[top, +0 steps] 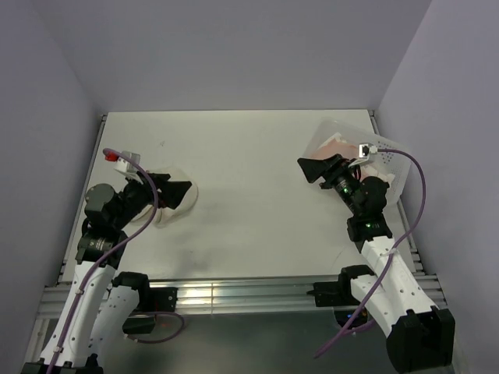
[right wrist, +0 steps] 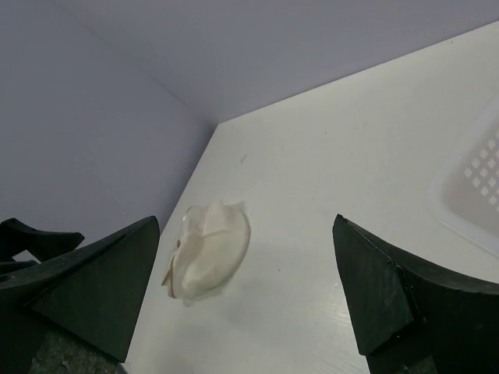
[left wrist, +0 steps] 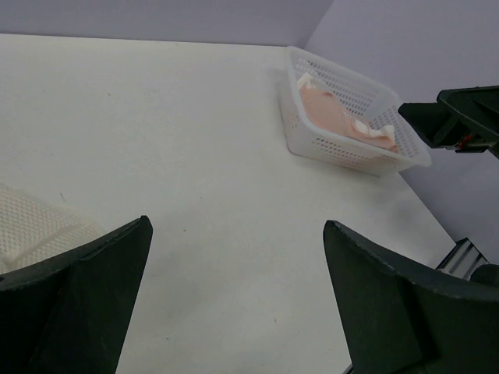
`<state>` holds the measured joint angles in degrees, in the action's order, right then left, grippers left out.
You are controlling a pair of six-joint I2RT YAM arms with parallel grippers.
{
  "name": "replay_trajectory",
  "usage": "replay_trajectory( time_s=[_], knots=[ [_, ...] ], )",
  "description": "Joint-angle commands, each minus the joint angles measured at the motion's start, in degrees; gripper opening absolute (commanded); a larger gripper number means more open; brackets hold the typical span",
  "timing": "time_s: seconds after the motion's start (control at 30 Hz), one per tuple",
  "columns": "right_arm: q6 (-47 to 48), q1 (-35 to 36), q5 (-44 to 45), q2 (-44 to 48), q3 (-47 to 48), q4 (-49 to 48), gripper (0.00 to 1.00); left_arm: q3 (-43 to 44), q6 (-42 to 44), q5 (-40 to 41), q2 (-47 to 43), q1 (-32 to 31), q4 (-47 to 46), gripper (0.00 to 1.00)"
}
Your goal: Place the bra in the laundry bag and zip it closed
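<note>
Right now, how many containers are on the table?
2. The mesh laundry bag lies at the table's left side, by the left gripper; the white perforated basket sits at the far right corner, holding the pink bra. None seems hidden.

Robotics lab test cell: white table (top: 249, 202) boxed in by lilac walls (top: 234, 47), left arm (top: 87, 292) and right arm (top: 383, 265) bolted to an aluminium rail (top: 249, 290) along its near edge.

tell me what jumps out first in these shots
The pale pink bra lying in the white perforated basket at the far right stands out most. Opposite, the crumpled whitish laundry bag lies on the left, by the left gripper. That and the right gripper are open and empty.
</note>
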<state>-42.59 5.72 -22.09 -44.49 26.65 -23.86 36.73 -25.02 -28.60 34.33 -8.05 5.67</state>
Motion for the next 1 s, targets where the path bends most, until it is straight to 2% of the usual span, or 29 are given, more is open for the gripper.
replay_trajectory(
  time_s=[0.0,0.17,0.27,0.37,0.4,0.5,0.6,0.67,0.73,0.77,0.83,0.87,0.9,0.97],
  knots=[
    [0.0,1.0,-1.6,-0.5,1.2,-2.8,0.99,0.2,-1.2,2.5,-0.2,0.2,-1.9,0.99],
    [1.8,3.7,-2.0,-1.5,3.1,0.3,0.99,1.0,-6.1,8.2,0.6,0.2,-2.1,0.99],
    [3.6,6.7,-0.5,-2.2,3.8,2.0,0.94,3.6,-10.0,15.7,1.9,0.2,3.5,0.99],
    [5.4,9.5,1.1,-3.5,5.0,3.5,0.83,5.5,-12.7,23.5,4.0,0.2,10.2,0.99],
    [6.6,11.5,2.4,-4.5,5.6,3.9,0.73,5.6,-13.6,25.7,4.7,0.2,11.8,0.99],
    [9.4,15.4,4.9,-7.5,8.0,7.5,0.32,5.8,-17.3,33.2,7.7,0.2,16.9,0.99],
    [12.0,18.6,6.4,-10.8,11.8,11.8,0.20,6.2,-18.9,43.5,10.2,0.4,21.0,0.99],
    [13.9,20.2,7.1,-11.8,13.9,15.2,0.20,5.7,-20.6,47.0,10.9,1.9,21.7,0.99],
    [14.6,22.4,8.6,-12.4,14.1,15.4,0.20,4.1,-22.5,47.0,10.7,3.4,20.5,0.99],
    [14.9,23.1,9.9,-12.8,13.8,15.2,0.20,3.4,-23.1,46.3,10.6,5.7,19.1,0.96],
    [15.3,24.2,10.5,-13.4,14.0,15.1,0.20,0.9,-24.7,45.2,10.3,8.0,18.1,0.69],
    [15.5,24.5,10.9,-13.8,14.3,15.4,0.20,0.4,-25.0,44.3,10.2,12.3,17.8,0.62],
    [15.8,24.6,10.8,-13.6,14.0,14.2,0.16,-0.5,-24.5,41.8,10.4,14.2,17.7,0.56],
    [15.5,25.1,10.1,-13.1,12.3,11.7,0.15,-1.3,-24.2,40.6,10.7,19.3,18.2,0.55]
  ],
)
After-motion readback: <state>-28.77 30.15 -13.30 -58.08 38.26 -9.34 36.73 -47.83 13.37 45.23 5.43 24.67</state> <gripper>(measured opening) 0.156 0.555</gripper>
